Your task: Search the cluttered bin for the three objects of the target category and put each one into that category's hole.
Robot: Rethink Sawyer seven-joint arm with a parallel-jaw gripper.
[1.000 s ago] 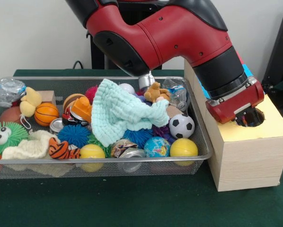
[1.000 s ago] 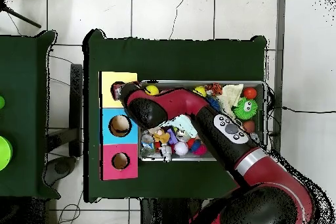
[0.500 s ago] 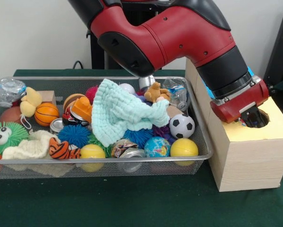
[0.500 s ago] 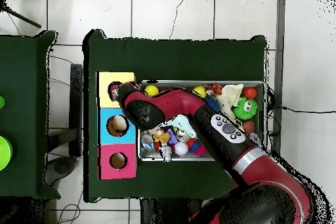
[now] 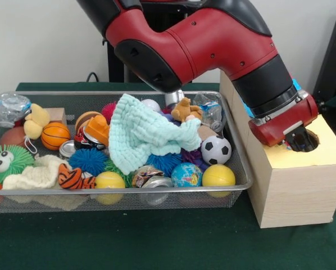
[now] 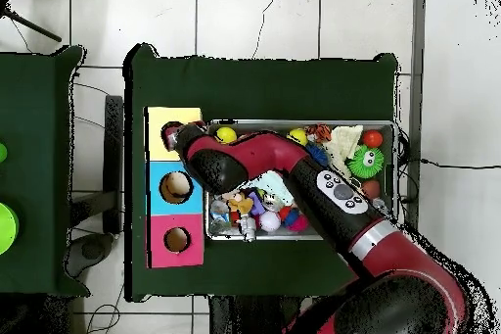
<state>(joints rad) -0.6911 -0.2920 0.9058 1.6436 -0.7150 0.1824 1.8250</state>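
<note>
Jaws (image 5: 298, 140) hang right over the yellow section's hole (image 5: 306, 142) in the wooden box (image 5: 291, 185), presumably placed there for a drop; whether they are parted or carry anything cannot be told. Just beside the box, the wire bin (image 5: 157, 188) on the bench (image 5: 157, 242) holds a soccer ball (image 5: 216, 149), yellow balls (image 5: 218, 175), a mint cloth (image 5: 142, 135) and mixed toys.
</note>
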